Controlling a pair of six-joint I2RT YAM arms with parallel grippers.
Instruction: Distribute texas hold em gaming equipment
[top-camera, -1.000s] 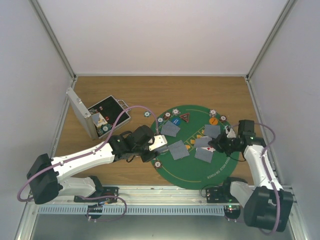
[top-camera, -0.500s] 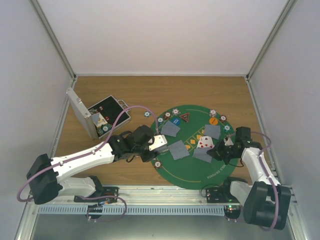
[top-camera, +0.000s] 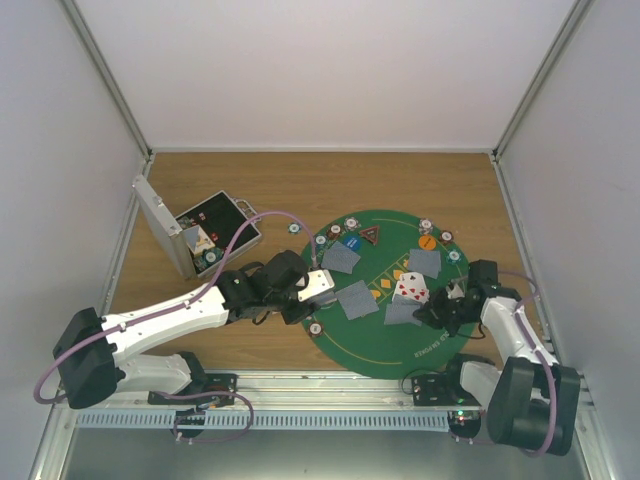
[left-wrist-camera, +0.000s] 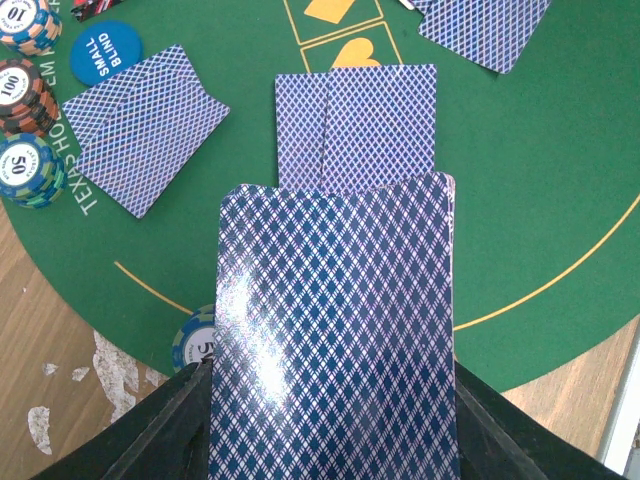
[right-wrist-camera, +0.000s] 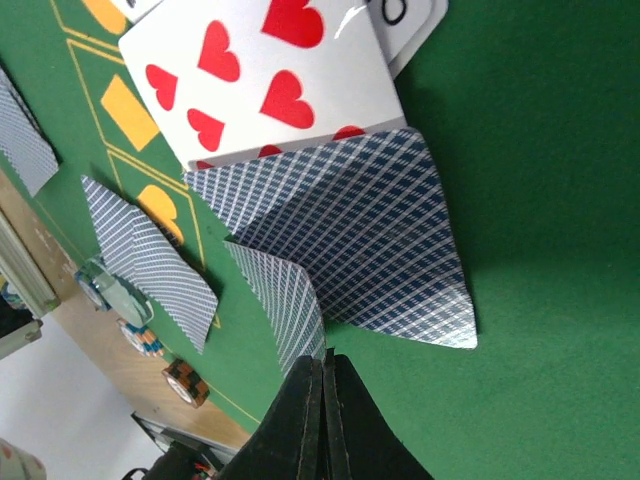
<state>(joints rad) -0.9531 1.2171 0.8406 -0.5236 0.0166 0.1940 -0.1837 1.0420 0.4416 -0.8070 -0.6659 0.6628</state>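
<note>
My left gripper (left-wrist-camera: 330, 400) is shut on a deck of blue-backed playing cards (left-wrist-camera: 335, 330), held above the near left part of the green mat (left-wrist-camera: 560, 170). In the top view the left gripper (top-camera: 322, 285) sits at the mat's left edge. Two overlapping face-down cards (left-wrist-camera: 355, 125) lie just beyond the deck. My right gripper (right-wrist-camera: 325, 375) is shut on the corner of a face-down card (right-wrist-camera: 290, 295), which is lifted on edge. Beside it lies another face-down card (right-wrist-camera: 360, 240), and beyond that a face-up hearts card (right-wrist-camera: 265, 80). In the top view the right gripper (top-camera: 436, 314) is on the mat's right side.
An open silver case (top-camera: 195, 238) holding chips stands on the wooden table at the far left. Striped chips (top-camera: 335, 231) and blue (top-camera: 350, 242), red-triangle (top-camera: 371, 235) and orange (top-camera: 427, 241) tokens ring the mat's far rim. One chip (top-camera: 315, 327) lies at the near left edge.
My right gripper has drawn back toward the near edge, still shut, and more of the face-up hearts card on the mat now shows. The left arm with the deck has not moved.
</note>
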